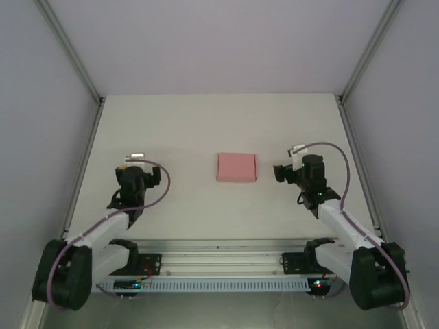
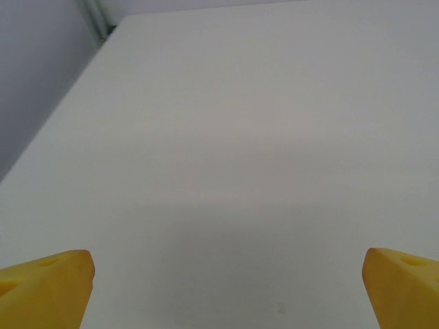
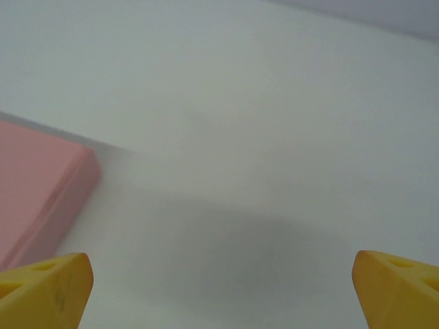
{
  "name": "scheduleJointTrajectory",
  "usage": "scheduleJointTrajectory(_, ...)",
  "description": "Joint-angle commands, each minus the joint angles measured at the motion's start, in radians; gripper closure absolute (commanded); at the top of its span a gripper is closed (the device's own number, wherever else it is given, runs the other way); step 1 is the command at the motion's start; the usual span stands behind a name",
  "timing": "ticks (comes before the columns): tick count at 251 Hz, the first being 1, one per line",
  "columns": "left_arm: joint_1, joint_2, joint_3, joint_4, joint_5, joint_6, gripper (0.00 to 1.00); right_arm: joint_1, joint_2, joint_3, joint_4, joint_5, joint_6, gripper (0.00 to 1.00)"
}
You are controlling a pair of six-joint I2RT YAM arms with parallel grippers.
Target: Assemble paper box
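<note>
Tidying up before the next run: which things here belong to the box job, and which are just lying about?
For the job: pink box, left hand, right hand, both open.
Just there: table, metal rail at its near edge.

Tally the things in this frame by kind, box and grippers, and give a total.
paper box, pink: 1
grippers, both open: 2 (left gripper, right gripper)
Total: 3

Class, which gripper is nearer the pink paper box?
Right. The right gripper sits just right of the paper box, not touching; the left gripper hangs farther off to its left.
</note>
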Motion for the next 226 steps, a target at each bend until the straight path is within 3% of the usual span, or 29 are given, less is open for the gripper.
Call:
scheduleJointTrajectory(1, 0.086, 0.083, -0.034, 0.354, 0.036, 0.074, 0.0, -0.038, 0.047, -0.099, 0.254, 0.032, 0.098, 0.01)
scheduleJointTrajectory(34, 0.155, 0.278, -0.079, 0.631, 0.136, 0.091, 0.0, -0.053, 0.199, -0.226, 0.682, -0.034, 0.044, 0.01)
scheduleJointTrajectory(73, 0.168, 0.535, -0.059, 0.875, 0.188, 0.122, 0.0, -0.081, 0.363, -0.207, 0.859, -0.017, 0.012, 0.01)
scheduleJointTrajectory(93, 0.193, 0.459, -0.029, 0.681, 0.226, 0.082, 0.01, -0.129, 0.5, -0.184, 0.914, -0.078, 0.028, 0.01)
scheduleJointTrajectory(104, 0.225, 0.483, -0.021, 0.706, 0.25, 0.057, 0.0, -0.142, 0.578, -0.173, 1.034, -0.079, 0.085, 0.02)
scheduleJointTrajectory(113, 0.25, 0.504, -0.008, 0.716, 0.244, 0.026, 0.0, -0.156, 0.524, -0.146, 0.908, -0.071, 0.094, 0.01)
scheduleJointTrajectory(127, 0.277, 0.468, 0.04, 0.554, 0.273, -0.006, 0.0, -0.199, 0.495, -0.066, 0.688, -0.091, 0.104, 0.01)
scheduleJointTrajectory(141, 0.269, 0.496, 0.054, 0.582, 0.292, 0.02, 0.0, -0.198, 0.529, -0.063, 0.759, -0.057, 0.139, 0.01)
scheduleJointTrajectory(226, 0.26, 0.486, 0.067, 0.538, 0.285, 0.028, 0.0, -0.185, 0.526, -0.045, 0.704, -0.068, 0.126, 0.01)
